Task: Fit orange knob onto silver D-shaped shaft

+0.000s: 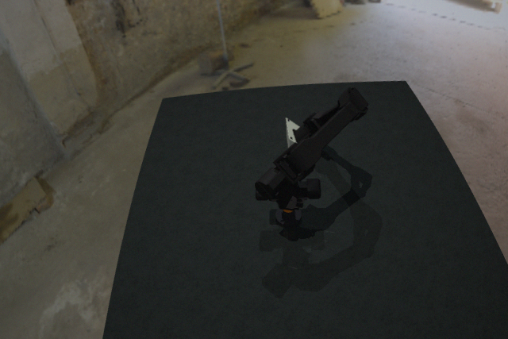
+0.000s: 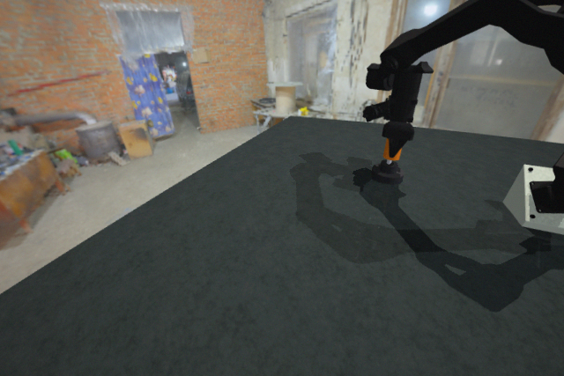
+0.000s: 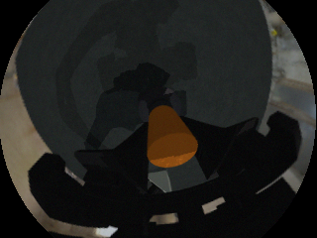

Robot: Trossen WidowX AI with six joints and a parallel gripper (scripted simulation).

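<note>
- Gripping knob [image 1: 288, 210] [image 2: 392, 150] [image 3: 170, 141] between fingers [image 2: 399, 139].
- In exterior view, showing shaft [image 2: 389, 161] below knob; hidden from top and wrist.
- Dark worktop [image 1: 205, 163] [image 2: 227, 271] [image 3: 223, 55]; beyond, brick wall [image 2: 232, 44].

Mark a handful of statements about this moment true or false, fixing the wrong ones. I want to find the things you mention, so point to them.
1. The gripper [image 2: 394, 153] [image 3: 164, 122] is shut on the orange knob [image 1: 287, 210] [image 2: 388, 149] [image 3: 168, 136]. True.
2. The knob is seated fully down on the round pedestal [image 1: 282, 217] [image 2: 387, 174]. False: a bit of silver shaft [image 2: 389, 161] shows between them.
3. The knob's hole is plainly visible in the wrist view. False: no hole shows there.
4. The pedestal is dark. True.
5. The pedestal lies on its side. False: it stands upright on the dark table top [image 1: 205, 244] [image 2: 227, 271] [image 3: 223, 64].
</note>
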